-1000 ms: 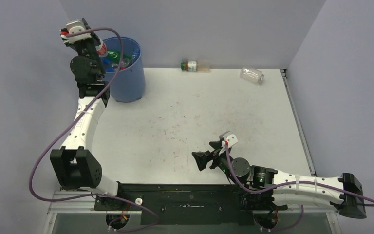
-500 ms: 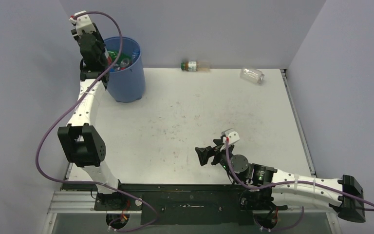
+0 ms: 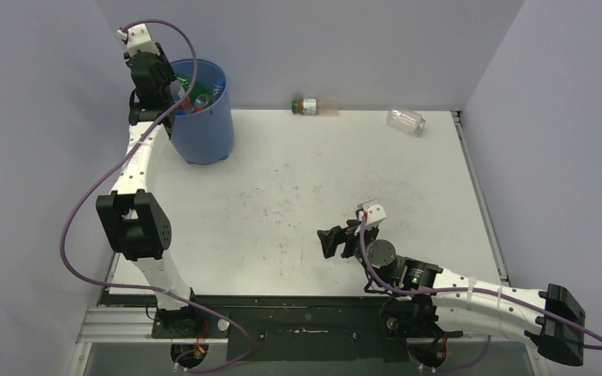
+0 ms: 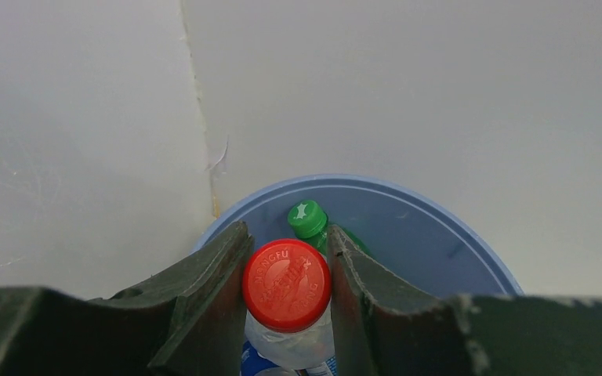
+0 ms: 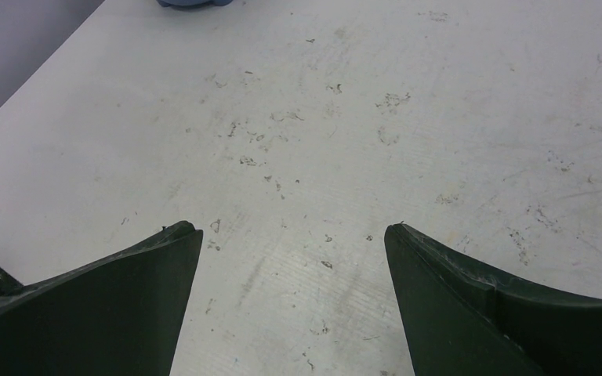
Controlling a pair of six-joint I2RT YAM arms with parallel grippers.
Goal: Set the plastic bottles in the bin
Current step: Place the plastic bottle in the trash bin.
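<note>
White tabletop [image 3: 298, 196], scuffed and speckled, boxed in by pale lilac panels: that's the overhead picture. At ten o'clock stands the tall round blue plastic bin [image 3: 208, 137], green and clear bottles heaped inside. Over its rim, on the nine o'clock side, hangs the left gripper [image 3: 171, 88]; from up here its jaws are lost against the arm. Along the back wall, a small clear bottle with a green cap and a white label [image 3: 311, 106] lies at twelve o'clock and a clear plastic bottle [image 3: 405, 120] lies on its side at one o'clock. Down at five o'clock the right gripper [image 3: 331, 244] hovers low, pointing toward nine.

Over to the left wrist, and now it's plain: fingers [image 4: 212, 298] clamped on the neck of a clear red-capped bottle [image 4: 286, 283], cap toward the lens, held over the bin's mouth. A green-capped bottle [image 4: 307, 219] sits just beyond it inside.

Right wrist: fingers [image 5: 125, 298] spread wide, nothing between them, marked table below, the bin's base peeking in at twelve o'clock.
</note>
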